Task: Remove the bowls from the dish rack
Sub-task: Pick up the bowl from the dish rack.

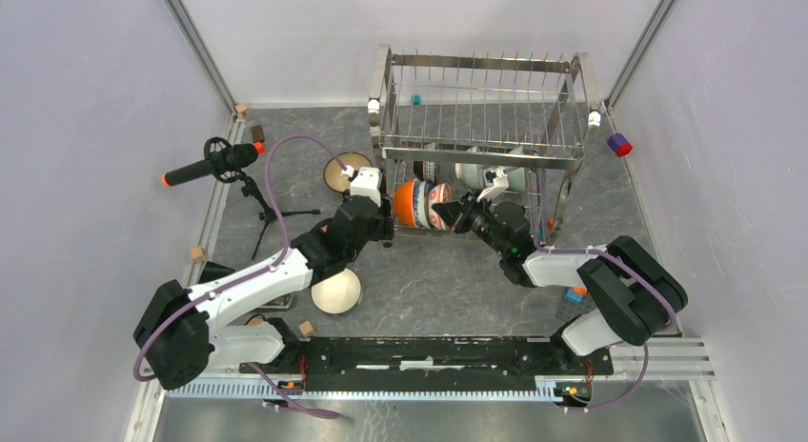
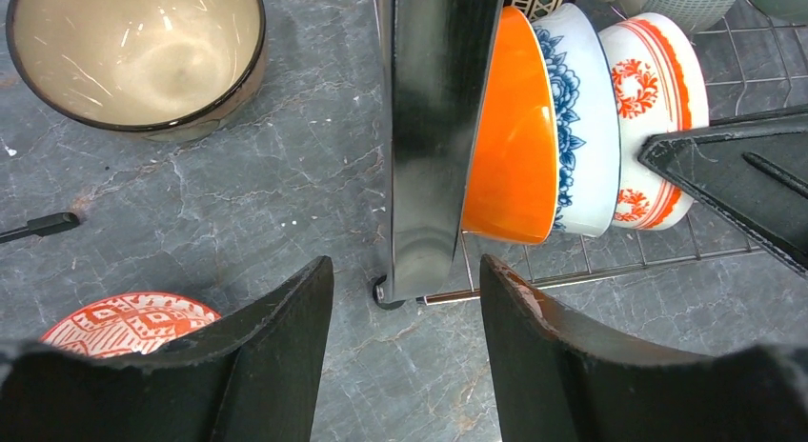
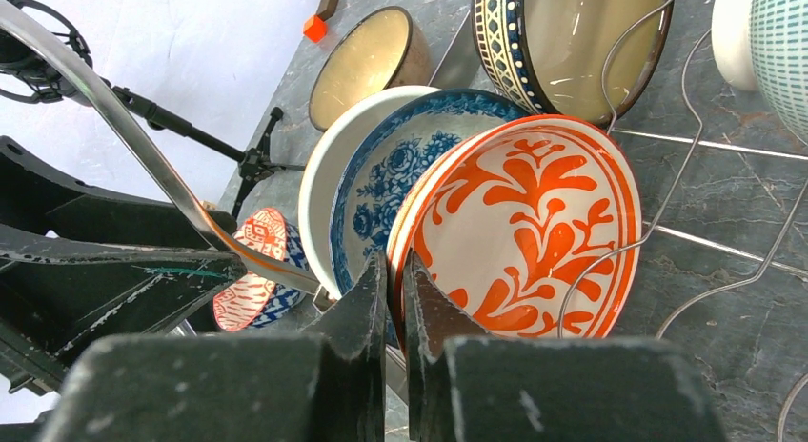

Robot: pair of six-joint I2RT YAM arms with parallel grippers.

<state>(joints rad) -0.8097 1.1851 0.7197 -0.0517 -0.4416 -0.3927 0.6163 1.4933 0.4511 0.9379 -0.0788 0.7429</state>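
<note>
The dish rack [image 1: 481, 118] stands at the back of the table, with bowls on edge in its lower tier. Left to right there are an orange bowl [image 2: 515, 147], a blue-and-white bowl [image 2: 576, 128] and a red-patterned bowl [image 3: 534, 223]. My right gripper [image 3: 395, 280] is shut on the near rim of the red-patterned bowl, one finger inside it and one outside. My left gripper [image 2: 405, 290] hangs open over the table by the rack's front left leg [image 2: 429, 128], holding nothing. Seen from above, both grippers [image 1: 386, 223] [image 1: 448, 213] flank this stack.
A tan bowl [image 1: 345, 170], a white bowl [image 1: 336, 291] and a small red-patterned bowl [image 2: 124, 323] sit on the table left of the rack. A dark patterned bowl [image 3: 572, 42] and a pale teal-lined one [image 3: 781, 51] stay in the rack. A microphone on a tripod [image 1: 219, 163] stands far left.
</note>
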